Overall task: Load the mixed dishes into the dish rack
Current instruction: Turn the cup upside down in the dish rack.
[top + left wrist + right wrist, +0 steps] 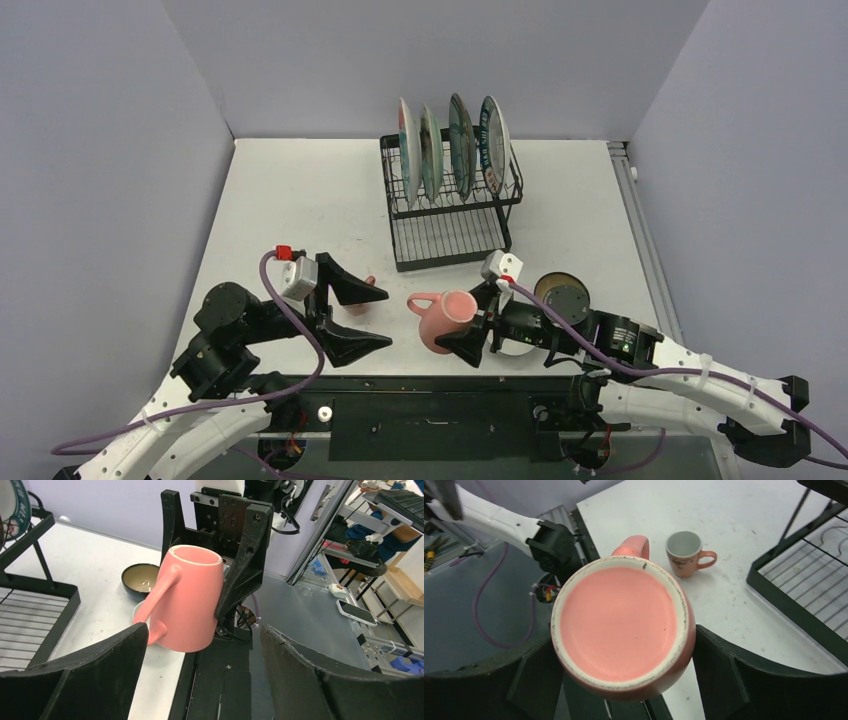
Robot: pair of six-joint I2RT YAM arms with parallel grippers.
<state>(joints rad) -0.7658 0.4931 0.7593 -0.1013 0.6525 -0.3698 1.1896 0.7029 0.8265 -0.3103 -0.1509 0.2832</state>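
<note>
A large pink mug [445,315] hangs upside down at a tilt above the table's near edge, with my right gripper [462,318] shut on its body. Its flat base [621,625] faces the right wrist camera and fills the space between those fingers. My left gripper [385,318] stands open just left of the mug [192,600], both fingers apart from it. A small pink mug [686,552] stands upright on the table, half hidden behind the left gripper's far finger in the top view. The dish rack [450,235] holds several upright plates [450,140].
A dark brown-gold bowl [562,295] sits on the table beside the right arm. A white bowl's rim [137,612] shows behind the held mug. The rack's lower tray [804,580] lies to the right of the small mug. The table's black front edge [220,680] runs below both grippers.
</note>
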